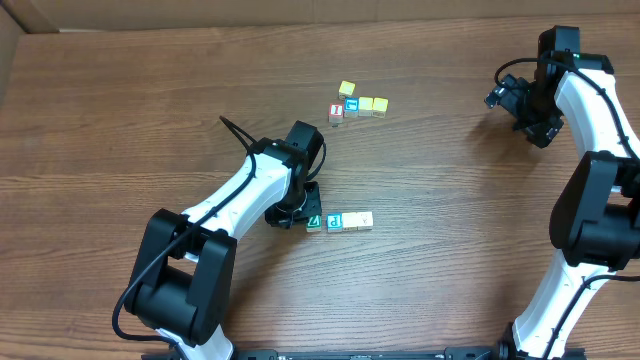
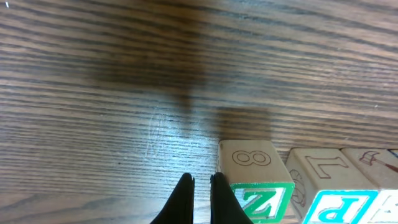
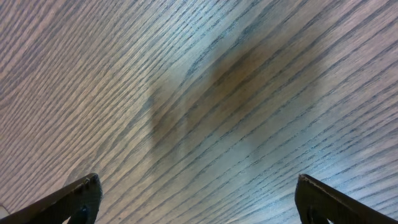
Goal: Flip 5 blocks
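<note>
Table (image 1: 450, 200): brown wood grain, smooth, with a faint sheen. Letter blocks (image 2: 251, 160): pale matt wood with printed coloured faces. Left gripper (image 2: 202, 180): matt black plastic. Left arm (image 1: 240, 190): smooth white plastic shell.

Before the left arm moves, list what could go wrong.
1. The shut left tool sits beside the green-faced wooden letter cube; a sideways nudge would likely slide it into the neighbouring blue-faced wooden cube rather than flip it.
2. Shut, it cannot grasp anything; it must open first.

Overhead: straight down on brown wood-grain table (image 1: 120, 90). Left wrist: low, close beside green-faced wooden letter cube (image 2: 255, 180); cube (image 1: 314, 222) also seen overhead. Right wrist: far from cube, facing table.
</note>
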Controlling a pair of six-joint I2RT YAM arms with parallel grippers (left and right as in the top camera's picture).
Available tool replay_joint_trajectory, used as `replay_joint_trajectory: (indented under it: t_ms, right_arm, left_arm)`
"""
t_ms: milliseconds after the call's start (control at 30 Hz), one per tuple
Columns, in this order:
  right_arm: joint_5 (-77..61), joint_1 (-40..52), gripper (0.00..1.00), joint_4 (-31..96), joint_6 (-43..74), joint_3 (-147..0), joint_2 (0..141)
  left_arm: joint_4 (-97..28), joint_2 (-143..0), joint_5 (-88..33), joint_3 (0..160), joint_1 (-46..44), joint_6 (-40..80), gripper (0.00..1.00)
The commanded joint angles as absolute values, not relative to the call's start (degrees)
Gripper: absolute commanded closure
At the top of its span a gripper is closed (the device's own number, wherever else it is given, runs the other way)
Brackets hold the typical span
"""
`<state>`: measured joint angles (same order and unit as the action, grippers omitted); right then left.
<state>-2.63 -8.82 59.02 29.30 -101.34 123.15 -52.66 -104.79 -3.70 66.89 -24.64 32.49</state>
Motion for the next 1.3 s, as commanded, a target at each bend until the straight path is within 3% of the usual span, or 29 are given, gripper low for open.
replay_joint_trajectory:
  t_ms: [0,1033,1267]
  right_arm:
    - [-2.66,-8.75,0.0,58.72,29.08,-102.3,121.43]
    - [-2.66,-8.75,0.0,58.74,29.08,-102.3,121.43]
    - [-2.66,-8.75,0.0,58.72,29.08,-102.3,121.43]
  left_arm:
    - [-51.83,-103.39,-4.56,65.8,-25.69,33.5,0.96]
    - [-55.27,-103.37,-0.05,72.14,-25.8,32.53,0.96]
    - [-49.95,-103.77,0.49,73.12,-25.96,32.97,0.96]
